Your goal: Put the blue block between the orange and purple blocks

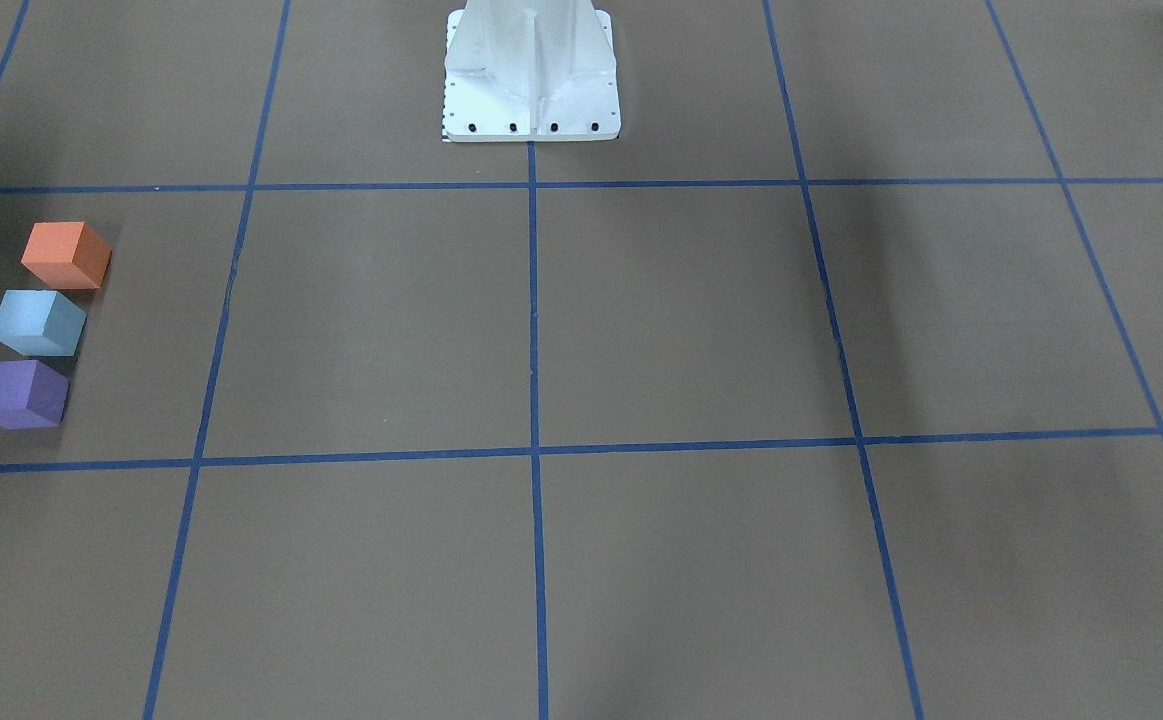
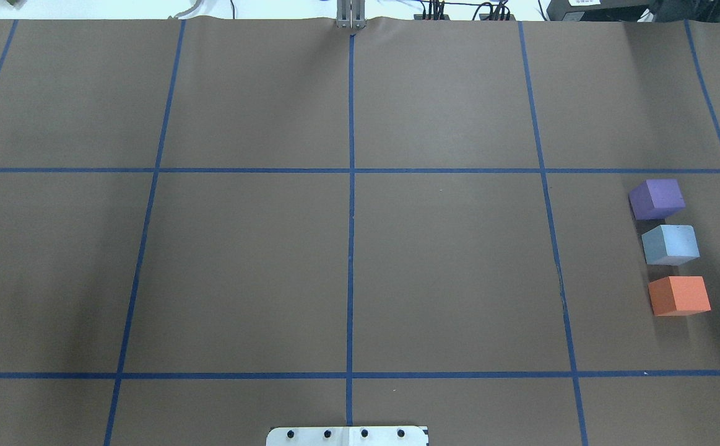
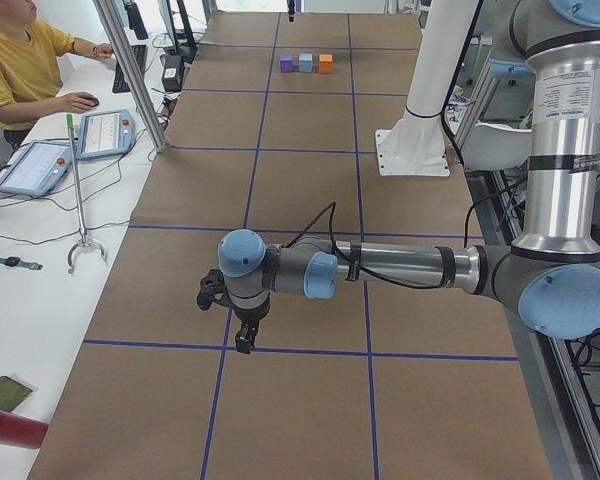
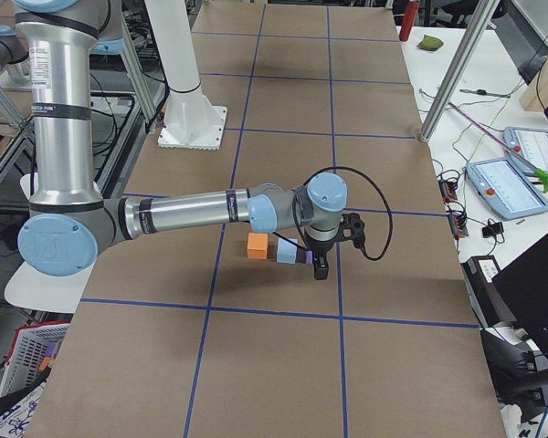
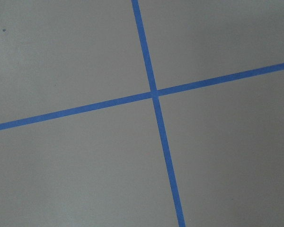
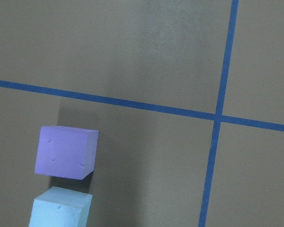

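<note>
The orange block (image 2: 679,295), the light blue block (image 2: 670,244) and the purple block (image 2: 657,198) stand in a row on the table's right side, with the blue one in the middle and small gaps between them. The front view shows the same row: orange (image 1: 66,254), blue (image 1: 38,322), purple (image 1: 19,393). The right wrist view shows the purple block (image 6: 66,151) and part of the blue one (image 6: 59,208). My right gripper (image 4: 321,270) hangs above the row near the purple block (image 4: 303,258). My left gripper (image 3: 242,343) hangs over bare table far from the blocks. I cannot tell whether either is open or shut.
The white robot base (image 2: 347,435) stands at the table's near edge. Blue tape lines (image 5: 154,93) divide the brown table into squares. An operator (image 3: 20,60) sits at a side bench with tablets (image 3: 105,132). A red bottle (image 3: 5,428) lies there too.
</note>
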`<state>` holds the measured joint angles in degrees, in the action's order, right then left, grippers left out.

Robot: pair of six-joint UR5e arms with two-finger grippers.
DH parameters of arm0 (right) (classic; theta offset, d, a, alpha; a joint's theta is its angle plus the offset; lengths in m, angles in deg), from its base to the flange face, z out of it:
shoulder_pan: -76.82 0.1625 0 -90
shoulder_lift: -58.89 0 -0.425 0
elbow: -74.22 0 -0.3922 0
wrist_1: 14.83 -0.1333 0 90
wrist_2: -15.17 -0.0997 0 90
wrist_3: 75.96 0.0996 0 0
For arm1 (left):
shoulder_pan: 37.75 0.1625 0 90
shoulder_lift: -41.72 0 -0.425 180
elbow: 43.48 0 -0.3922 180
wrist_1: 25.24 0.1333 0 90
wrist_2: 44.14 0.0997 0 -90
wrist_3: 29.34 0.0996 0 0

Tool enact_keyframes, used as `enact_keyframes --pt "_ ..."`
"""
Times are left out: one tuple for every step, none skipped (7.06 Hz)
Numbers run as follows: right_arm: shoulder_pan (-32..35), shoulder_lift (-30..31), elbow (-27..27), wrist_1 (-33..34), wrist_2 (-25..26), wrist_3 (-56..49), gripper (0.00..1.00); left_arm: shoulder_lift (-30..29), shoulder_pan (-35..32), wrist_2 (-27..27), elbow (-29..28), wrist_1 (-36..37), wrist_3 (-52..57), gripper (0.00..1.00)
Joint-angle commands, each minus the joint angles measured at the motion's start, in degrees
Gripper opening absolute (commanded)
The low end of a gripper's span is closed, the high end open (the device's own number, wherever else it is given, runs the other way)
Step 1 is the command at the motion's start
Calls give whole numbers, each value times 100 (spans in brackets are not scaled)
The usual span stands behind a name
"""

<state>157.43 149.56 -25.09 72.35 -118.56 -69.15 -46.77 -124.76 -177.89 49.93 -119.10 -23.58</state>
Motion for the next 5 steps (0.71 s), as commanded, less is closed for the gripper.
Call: enact_keyframes --pt "-2 -33 -10 81 31 -5 100 7 0 -125 1 -18 -5 100" --pt "-2 -50 -1 81 92 -5 100 7 0 -117 2 -18 -5 100" --pt "-2 -76 -1 81 101 -5 100 15 0 -125 19 -18 -5 100" --pt "-2 -76 8 81 101 -5 100 15 0 -134 28 -18 -5 100" --pt "-2 -42 -18 81 101 -5 100 15 0 -134 37 -18 -5 100"
